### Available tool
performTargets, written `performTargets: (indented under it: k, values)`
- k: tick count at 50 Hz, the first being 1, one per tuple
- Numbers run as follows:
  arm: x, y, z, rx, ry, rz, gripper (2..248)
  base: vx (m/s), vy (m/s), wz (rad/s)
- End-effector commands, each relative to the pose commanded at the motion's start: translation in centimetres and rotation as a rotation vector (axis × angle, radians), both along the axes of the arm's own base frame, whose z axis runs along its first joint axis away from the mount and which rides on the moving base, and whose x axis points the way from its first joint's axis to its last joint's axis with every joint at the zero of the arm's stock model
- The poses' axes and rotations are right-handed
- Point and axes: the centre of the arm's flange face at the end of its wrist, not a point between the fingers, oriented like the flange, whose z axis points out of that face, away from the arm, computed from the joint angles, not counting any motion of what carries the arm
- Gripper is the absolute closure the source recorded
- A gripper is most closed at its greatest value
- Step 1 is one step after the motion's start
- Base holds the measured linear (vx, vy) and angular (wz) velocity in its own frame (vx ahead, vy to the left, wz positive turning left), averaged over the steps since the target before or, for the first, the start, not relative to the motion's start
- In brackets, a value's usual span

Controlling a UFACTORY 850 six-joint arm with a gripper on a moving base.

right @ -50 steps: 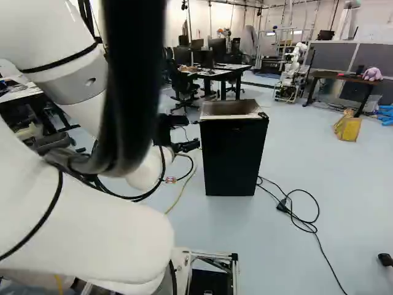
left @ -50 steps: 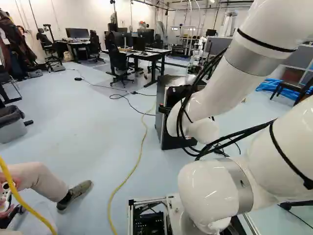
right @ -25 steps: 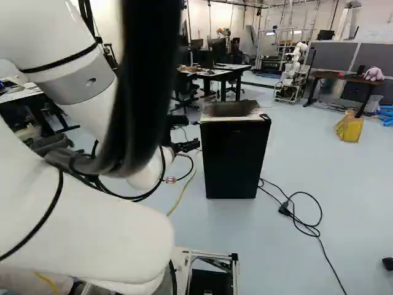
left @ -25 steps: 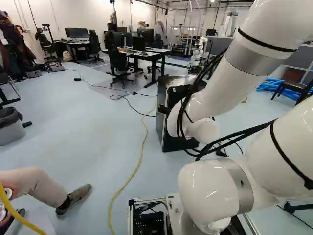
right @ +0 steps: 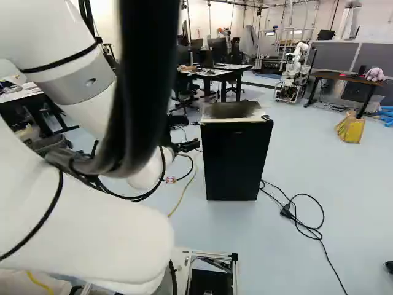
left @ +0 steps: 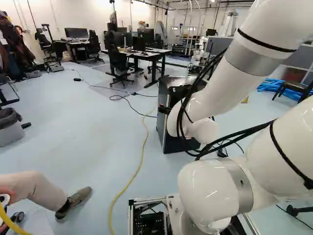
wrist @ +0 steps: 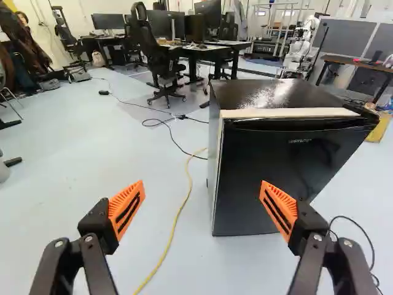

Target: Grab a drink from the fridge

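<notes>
The claw (right: 189, 146) is wide open, its two fingers spread apart. Its orange pads (wrist: 136, 192) have ridges and slanted ends. One finger is in front of the fridge (right: 236, 161), and the other is out to its side. The base has rolled a little closer, so the fridge looks a bit bigger and lower than before. The arm (left: 221, 81) keeps its same bend, but the thick black hose (right: 144, 86) has swung to the right in the right base view. The fridge is ahead of the claw, a dark box with a shiny top, a smooth black door and a pale strip along the top edge. The door is shut, so a drink inside is hidden. A thin yellow cord (left: 142, 159) wiggles over the smooth, pale floor (left: 73, 132). A black cord (right: 301, 230) makes loops beside the fridge. Farther back are a dark desk (left: 155, 56) and another robot (right: 293, 70), white and knobby.
</notes>
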Motion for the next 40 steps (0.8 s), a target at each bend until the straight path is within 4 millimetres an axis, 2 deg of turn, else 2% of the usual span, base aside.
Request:
performTargets:
  k: [40]
  values:
    - [0.00, 0.00, 0.00, 0.000, 0.000, 0.000, 3, 0.046, 0.001, -0.002]
